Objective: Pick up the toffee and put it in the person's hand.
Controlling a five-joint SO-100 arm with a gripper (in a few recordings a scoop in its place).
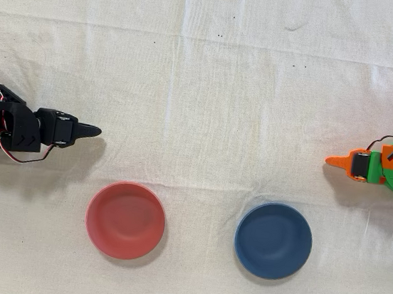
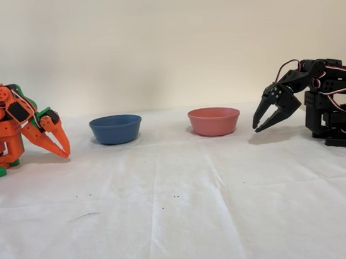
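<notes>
My black gripper (image 1: pixel 96 132) rests at the left edge of the overhead view, pointing toward the middle of the white cloth. In the fixed view the gripper (image 2: pixel 256 129) is at the right, hanging low over the cloth with its tip angled down. Its two fingertips meet, so it is shut with nothing held. The toffee is out of view. The person's hand is out of view.
A red bowl (image 1: pixel 126 220) lies nearest my gripper, and a blue bowl (image 1: pixel 273 240) sits beside it. In the fixed view the red bowl (image 2: pixel 214 121) stands right of the blue bowl (image 2: pixel 115 128). The idle orange arm (image 1: pixel 384 168) stands opposite.
</notes>
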